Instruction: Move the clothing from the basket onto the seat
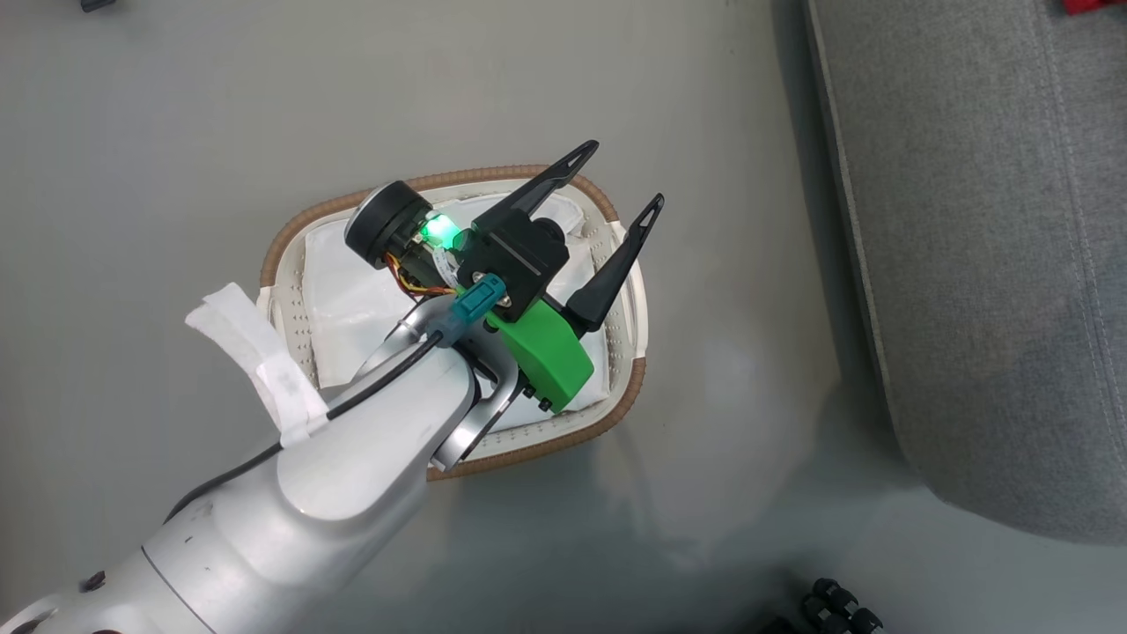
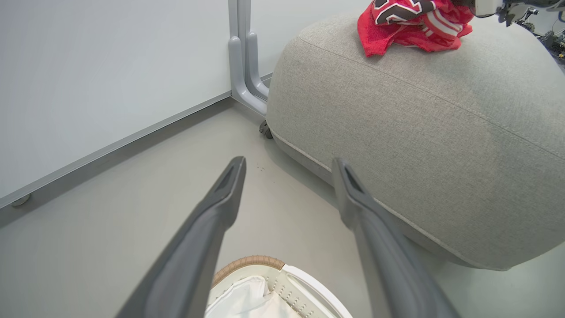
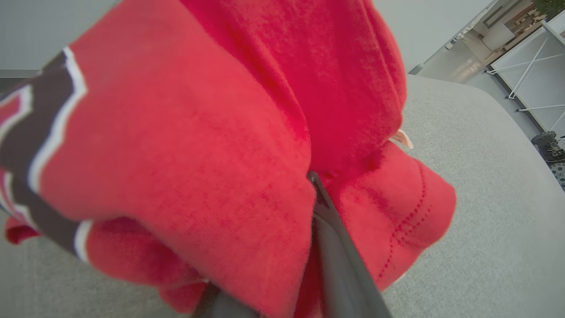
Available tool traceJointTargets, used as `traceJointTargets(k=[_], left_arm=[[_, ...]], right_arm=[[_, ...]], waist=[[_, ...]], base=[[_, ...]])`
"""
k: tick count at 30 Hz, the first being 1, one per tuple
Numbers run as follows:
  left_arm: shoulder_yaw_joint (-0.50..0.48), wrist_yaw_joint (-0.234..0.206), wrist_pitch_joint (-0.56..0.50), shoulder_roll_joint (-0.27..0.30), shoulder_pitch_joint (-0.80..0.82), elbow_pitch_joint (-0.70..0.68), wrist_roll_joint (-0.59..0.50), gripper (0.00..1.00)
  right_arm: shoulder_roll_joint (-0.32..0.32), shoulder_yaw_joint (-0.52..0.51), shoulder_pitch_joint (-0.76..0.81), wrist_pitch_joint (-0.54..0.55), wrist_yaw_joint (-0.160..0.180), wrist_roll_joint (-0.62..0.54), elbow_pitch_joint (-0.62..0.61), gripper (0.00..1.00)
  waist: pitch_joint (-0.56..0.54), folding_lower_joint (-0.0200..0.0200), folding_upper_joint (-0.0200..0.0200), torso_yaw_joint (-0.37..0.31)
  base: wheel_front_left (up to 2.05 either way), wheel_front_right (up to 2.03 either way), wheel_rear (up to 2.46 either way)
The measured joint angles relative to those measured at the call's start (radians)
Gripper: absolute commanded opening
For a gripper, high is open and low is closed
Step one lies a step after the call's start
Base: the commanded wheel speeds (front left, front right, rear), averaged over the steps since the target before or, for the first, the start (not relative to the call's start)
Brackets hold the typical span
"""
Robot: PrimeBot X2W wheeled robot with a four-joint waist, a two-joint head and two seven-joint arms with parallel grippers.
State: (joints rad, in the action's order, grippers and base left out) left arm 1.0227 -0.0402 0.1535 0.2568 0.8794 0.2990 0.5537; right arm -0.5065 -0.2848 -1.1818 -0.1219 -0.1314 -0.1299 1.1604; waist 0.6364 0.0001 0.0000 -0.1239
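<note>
Our left pincer (image 1: 622,173) hangs wide open and empty above the oval white lattice basket with a brown woven rim (image 1: 352,204). Our own pale forearm (image 1: 352,458) blocks much of the plain white cloth sheet (image 1: 348,299) inside the basket. The red sports clothing with black-and-white numerals (image 2: 410,26) lies bunched on top of the large grey upholstered seat (image 2: 419,145), near the basket (a white wall panel on a grey metal foot (image 2: 245,66) stands behind). Red cloth drapes over our right pincer (image 3: 278,198) and hides one finger. It is partly open, but we cannot tell whether it grips.
</note>
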Motion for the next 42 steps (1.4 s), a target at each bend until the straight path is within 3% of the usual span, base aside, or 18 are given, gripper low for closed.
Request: traceJointTargets(k=[14, 27, 34, 42], left_arm=[[-0.019, -0.012, 0.028, 0.012, -0.052, 0.038, 0.054, 1.0], [-0.073, -0.026, 0.084, 0.017, -0.167, 0.093, 0.132, 1.0], [-0.125, -0.039, 0.104, -0.005, -0.246, 0.11, 0.164, 1.0], [-0.235, -0.061, 0.11, 0.006, -0.364, 0.091, 0.173, 1.0]], right_arm=[[0.049, 0.078, 0.023, -0.004, 0.0, 0.025, 0.058, 1.0], [0.115, 0.267, 0.07, 0.044, 0.0, 0.146, 0.071, 1.0], [0.136, 0.372, 0.123, 0.033, 0.0, 0.251, 0.0, 1.0], [0.148, 0.472, 0.262, -0.034, 0.0, 0.346, -0.114, 1.0]], waist=[[-0.104, 0.0, 0.0, -0.06], [-0.285, -0.0002, 0.0, -0.093], [-0.39, -0.0002, 0.0, -0.067], [-0.474, -0.0002, 0.0, 0.024]], base=[[0.0, 0.0, 0.0], [0.0, 0.0, 0.0], [0.0, 0.0, 0.0], [0.0, 0.0, 0.0]])
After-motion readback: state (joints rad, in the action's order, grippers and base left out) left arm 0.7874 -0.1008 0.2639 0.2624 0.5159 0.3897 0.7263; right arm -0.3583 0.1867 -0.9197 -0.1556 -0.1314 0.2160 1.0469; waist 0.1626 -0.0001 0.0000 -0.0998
